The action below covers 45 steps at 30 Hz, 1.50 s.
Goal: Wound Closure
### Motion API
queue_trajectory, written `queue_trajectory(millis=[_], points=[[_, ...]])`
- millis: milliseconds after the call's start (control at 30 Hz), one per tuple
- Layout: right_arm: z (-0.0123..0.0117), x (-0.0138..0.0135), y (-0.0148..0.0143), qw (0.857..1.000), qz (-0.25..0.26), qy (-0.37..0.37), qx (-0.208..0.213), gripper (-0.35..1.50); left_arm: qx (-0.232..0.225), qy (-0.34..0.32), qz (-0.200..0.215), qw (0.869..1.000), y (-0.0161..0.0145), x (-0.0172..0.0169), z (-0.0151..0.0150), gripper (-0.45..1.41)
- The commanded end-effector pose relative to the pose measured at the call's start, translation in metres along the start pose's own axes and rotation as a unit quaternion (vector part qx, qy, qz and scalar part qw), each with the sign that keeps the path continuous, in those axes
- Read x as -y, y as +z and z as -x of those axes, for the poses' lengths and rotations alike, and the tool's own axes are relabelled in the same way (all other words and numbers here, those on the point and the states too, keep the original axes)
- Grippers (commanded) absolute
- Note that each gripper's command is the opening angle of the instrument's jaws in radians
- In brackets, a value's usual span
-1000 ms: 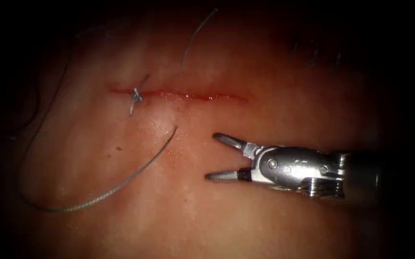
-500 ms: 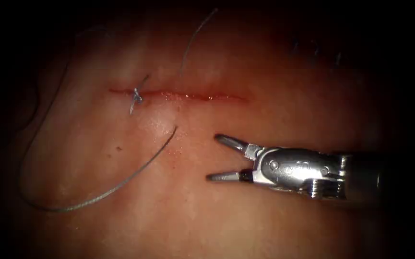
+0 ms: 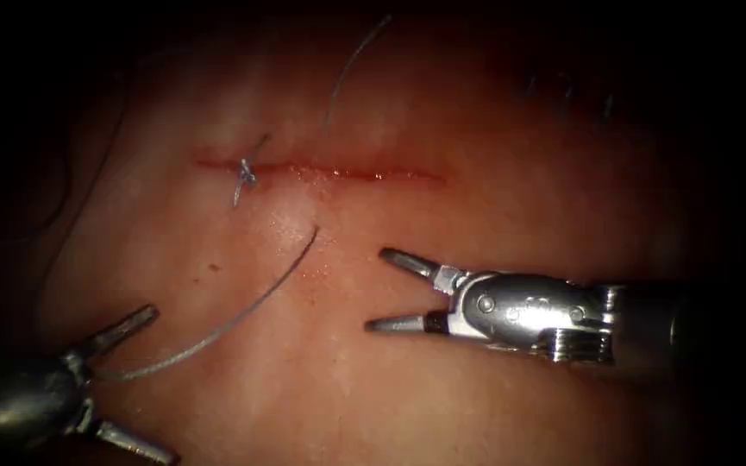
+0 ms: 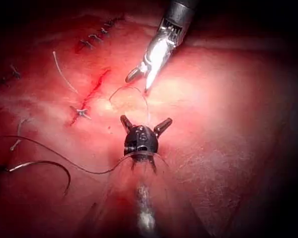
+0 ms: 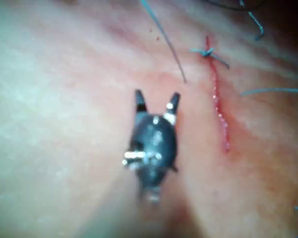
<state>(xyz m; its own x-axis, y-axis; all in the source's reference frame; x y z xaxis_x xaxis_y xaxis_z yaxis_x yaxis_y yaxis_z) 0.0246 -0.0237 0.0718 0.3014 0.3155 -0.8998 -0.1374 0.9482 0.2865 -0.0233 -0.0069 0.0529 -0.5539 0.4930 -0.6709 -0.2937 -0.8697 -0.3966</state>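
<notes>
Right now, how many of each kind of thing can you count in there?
Pincers: 2, left pincer and right pincer, both open, holding nothing
Curved needle: 1, needle lying loose on the tissue below the cut
Cuts: 1, cut
Tied knots: several, one knot on the cut and others on the tissue nearby
Tissue: 1, tissue
Total: more than 6
</notes>
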Motion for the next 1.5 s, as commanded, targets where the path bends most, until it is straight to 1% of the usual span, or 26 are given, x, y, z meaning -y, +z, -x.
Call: queue_trajectory(millis=[33,67,100,133,167,300,333,400,433,567,600,700,733,833,933,1033,1133,1200,1300,1367,1500], points=[[0.0001,0.0000,0.0009,1.000,-0.001,-0.001,-0.001,1.38,0.005,0.000,-0.005,1.000,0.0010,0.0004,0.0004,1.05],[0.0000,0.0001,0.0009,1.000,-0.001,0.000,-0.001,1.38,0.009,-0.002,-0.011,1.000,0.0012,0.0006,0.0007,1.00],[0.0000,0.0001,0.0009,1.000,-0.001,0.000,-0.001,1.38,0.013,-0.003,-0.013,1.000,0.0013,0.0008,0.0009,0.83],[0.0000,0.0001,0.0009,1.000,-0.001,0.000,-0.001,1.38,0.015,-0.003,-0.016,1.000,0.0013,0.0009,0.0011,0.53],[-0.0002,0.0001,0.0008,1.000,-0.001,0.000,-0.001,1.38,0.018,0.010,-0.018,1.000,0.0012,0.0010,0.0013,-0.45],[-0.0012,0.0002,0.0003,1.000,-0.004,0.004,-0.002,1.35,0.020,0.061,-0.021,0.998,0.0008,0.0013,0.0010,-0.45],[-0.0021,0.0001,-0.0003,1.000,-0.007,0.007,-0.002,1.31,0.022,0.089,-0.023,0.995,0.0006,0.0017,0.0005,-0.45],[-0.0030,0.0000,-0.0008,1.000,-0.004,0.011,-0.001,1.31,0.024,0.097,-0.024,0.995,0.0007,0.0020,-0.0001,-0.45],[-0.0043,0.0000,-0.0012,1.000,-0.002,0.015,0.000,1.31,0.024,0.106,-0.023,0.994,0.0012,0.0025,-0.0008,-0.45],[-0.0068,0.0003,-0.0020,1.000,0.007,-0.015,0.010,1.33,0.024,0.114,-0.026,0.993,0.0032,0.0039,-0.0019,-0.45],[-0.0081,0.0004,-0.0022,0.999,0.015,-0.035,0.025,1.33,0.022,0.116,-0.024,0.993,0.0045,0.0043,-0.0022,-0.45],[-0.0096,0.0004,-0.0022,0.997,0.017,-0.064,0.048,1.31,0.026,0.122,-0.018,0.992,0.0063,0.0048,-0.0024,-0.45],[-0.0104,-0.0001,-0.0022,0.995,0.019,-0.079,0.056,1.30,0.028,0.122,-0.017,0.992,0.0071,0.0049,-0.0025,-0.45],[-0.0111,-0.0009,-0.0018,0.992,0.019,-0.099,0.074,1.30,0.030,0.122,-0.015,0.992,0.0079,0.0053,-0.0027,-0.45],[-0.0111,-0.0006,-0.0007,0.990,0.014,-0.112,0.088,1.31,0.031,0.123,-0.014,0.992,0.0078,0.0054,-0.0026,-0.45],[-0.0117,-0.0004,-0.0002,0.987,0.012,-0.131,0.093,1.30,0.031,0.123,-0.014,0.992,0.0079,0.0056,-0.0026,-0.45],[-0.0126,-0.0003,-0.0004,0.983,0.018,-0.150,0.101,1.26,0.032,0.122,-0.014,0.992,0.0082,0.0060,-0.0026,-0.45],[-0.0137,-0.0003,-0.0007,0.975,0.035,-0.186,0.117,1.23,0.035,0.122,-0.012,0.992,0.0087,0.0065,-0.0027,-0.45],[-0.0144,-0.0006,-0.0010,0.968,0.048,-0.207,0.135,1.21,0.035,0.122,-0.011,0.992,0.0091,0.0068,-0.0029,-0.45],[-0.0147,-0.0010,-0.0014,0.961,0.066,-0.219,0.156,1.21,0.037,0.122,-0.010,0.992,0.0091,0.0069,-0.0028,-0.45],[-0.0151,-0.0007,-0.0017,0.959,0.069,-0.221,0.167,1.21,0.038,0.123,-0.009,0.992,0.0092,0.0074,-0.0026,-0.45]])
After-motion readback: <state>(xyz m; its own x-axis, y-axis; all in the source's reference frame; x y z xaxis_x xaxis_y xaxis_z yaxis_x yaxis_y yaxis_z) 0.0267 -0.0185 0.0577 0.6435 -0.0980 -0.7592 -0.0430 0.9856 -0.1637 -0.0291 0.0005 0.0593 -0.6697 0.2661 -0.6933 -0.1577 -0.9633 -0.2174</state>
